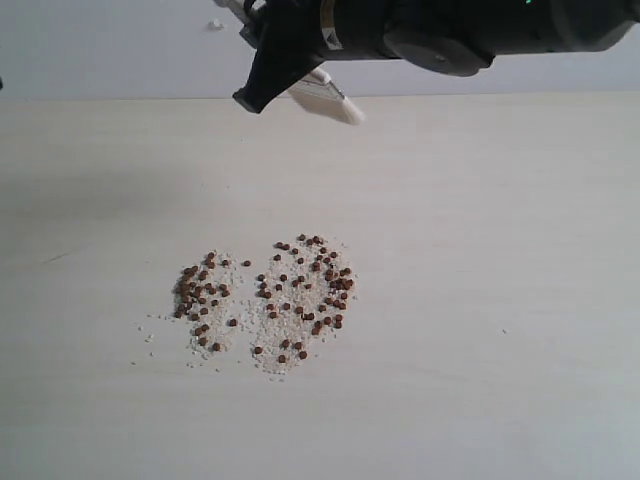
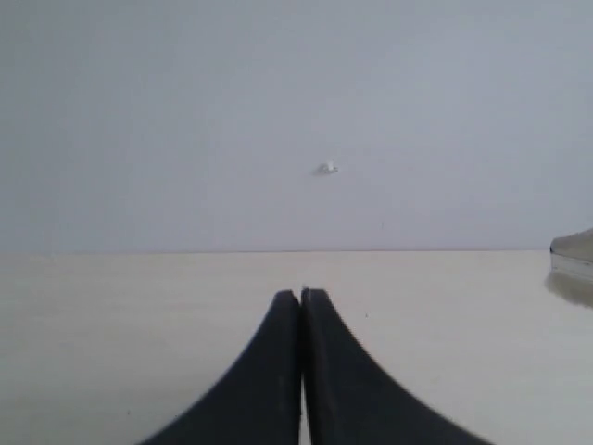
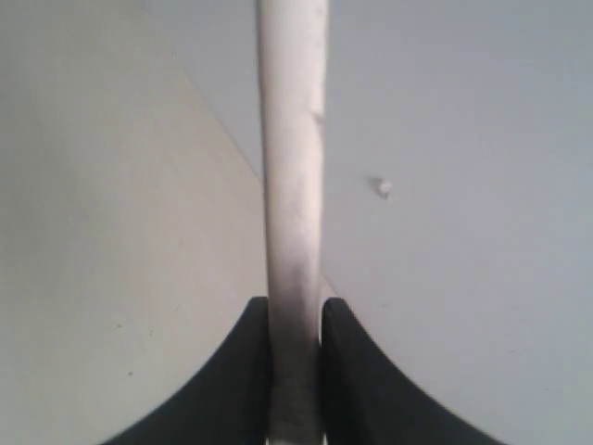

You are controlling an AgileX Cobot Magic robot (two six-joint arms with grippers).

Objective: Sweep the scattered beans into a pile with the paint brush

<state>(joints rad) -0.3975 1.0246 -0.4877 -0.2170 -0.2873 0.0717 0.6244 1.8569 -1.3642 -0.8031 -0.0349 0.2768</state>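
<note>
Currently, right gripper (image 3: 295,320) pinches paint brush (image 3: 292,185) aloft beyond scattered beans (image 1: 275,300), presumably staging a sweep; left gripper (image 2: 301,298) idles, jaws pressed together, empty.

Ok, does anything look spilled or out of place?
Yes: the scattered beans and pale crumbs lie on the table in two loose patches, not one pile. The right gripper holds the paint brush away from them.

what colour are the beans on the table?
The scattered beans are reddish-brown, lying among off-white crumbs. The exterior view shows it best.
</note>
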